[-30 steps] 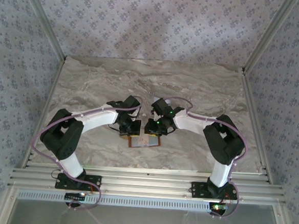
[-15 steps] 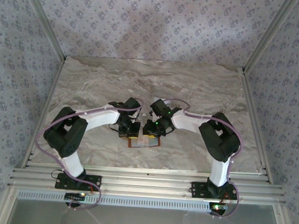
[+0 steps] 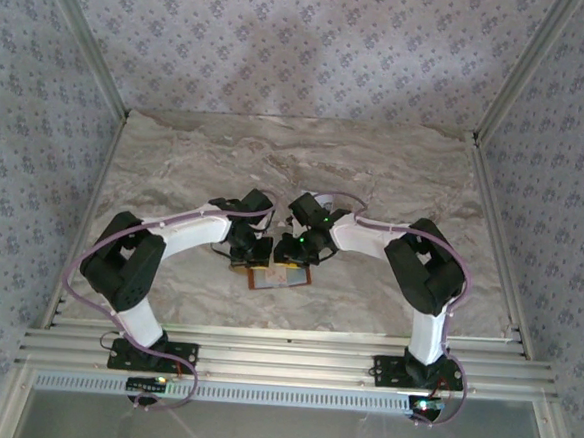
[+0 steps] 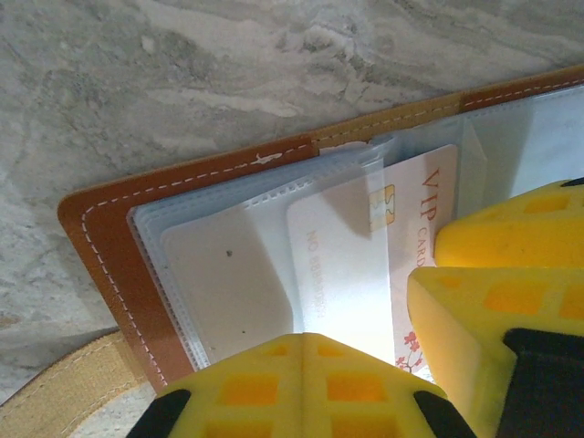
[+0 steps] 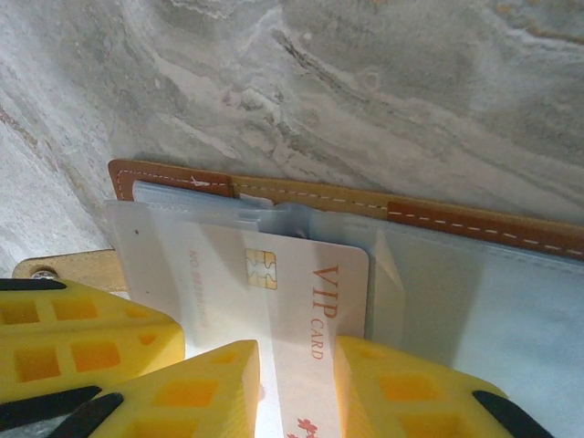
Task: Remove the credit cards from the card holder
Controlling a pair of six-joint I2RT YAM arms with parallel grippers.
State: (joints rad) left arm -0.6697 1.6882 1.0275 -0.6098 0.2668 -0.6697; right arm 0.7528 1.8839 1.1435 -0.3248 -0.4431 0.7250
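a pale credit card (image 5: 274, 274) marked vip sits among the clear sleeves (image 4: 265, 224) of the open brown card holder (image 3: 280, 276), which lies flat on the marble table (image 3: 395, 176) near its front middle, with the right gripper (image 5: 297, 351) slightly parted over the card and the left gripper (image 4: 303, 342) closed, its tips on the sleeves beside it.

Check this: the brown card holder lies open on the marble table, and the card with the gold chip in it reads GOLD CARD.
One thing is wrong. The card with the gold chip reads VIP CARD, not GOLD CARD; the right wrist view shows the red lettering plainly. The rest stands: the brown card holder lies open on the marble table.
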